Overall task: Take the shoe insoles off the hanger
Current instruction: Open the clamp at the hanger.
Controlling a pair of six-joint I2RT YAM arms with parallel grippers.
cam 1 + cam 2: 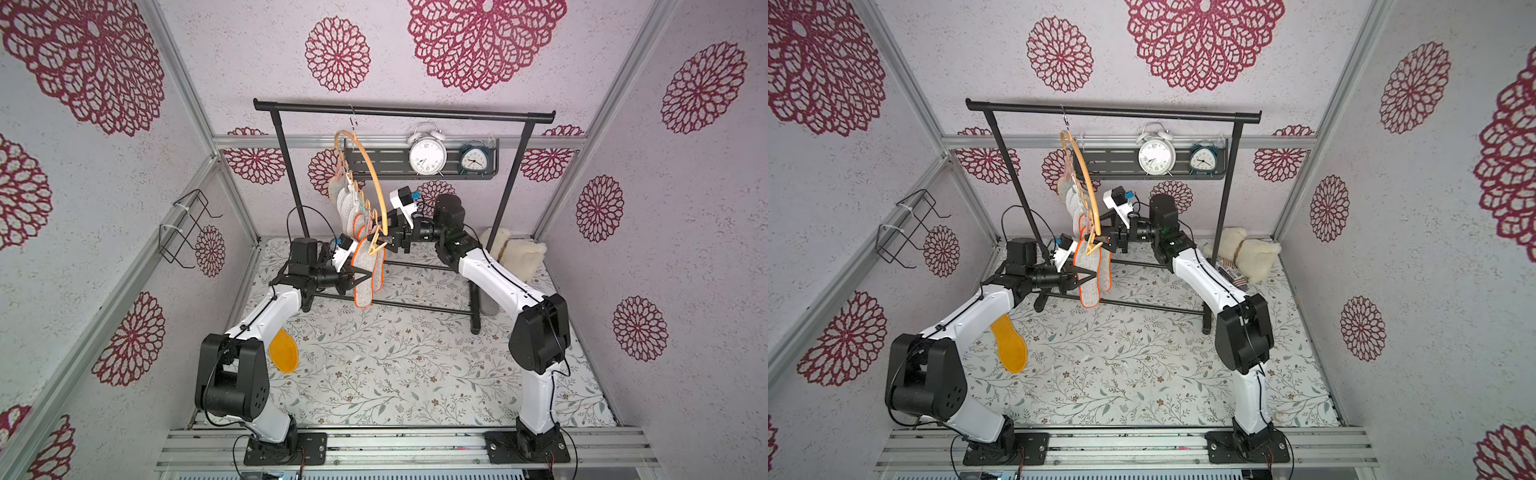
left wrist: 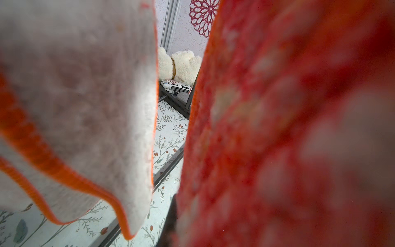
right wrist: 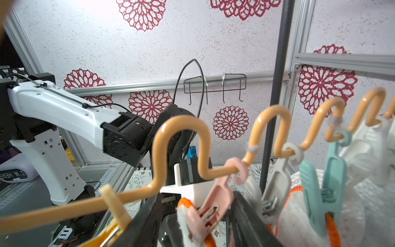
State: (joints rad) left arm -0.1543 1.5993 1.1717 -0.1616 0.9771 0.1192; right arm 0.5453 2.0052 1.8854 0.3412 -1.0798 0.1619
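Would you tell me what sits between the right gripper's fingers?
The pink clothespin, clipped on an orange-edged insole, sits inside the right gripper; the right wrist view shows it.

Clothespins [image 3: 210, 205] crowd hanger [image 3: 181, 122] (tight gaps between); rack post [image 3: 277, 85] close behind.

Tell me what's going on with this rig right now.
Shoe insoles are being taken off the orange hanger on the black garment rack. The left tool is shut on the lower part of an orange-edged insole hanging from it. The right tool straddles a pink clothespin on the hanger's wavy bar; whether it is squeezing yet is unclear. One yellow-orange insole lies on the table.
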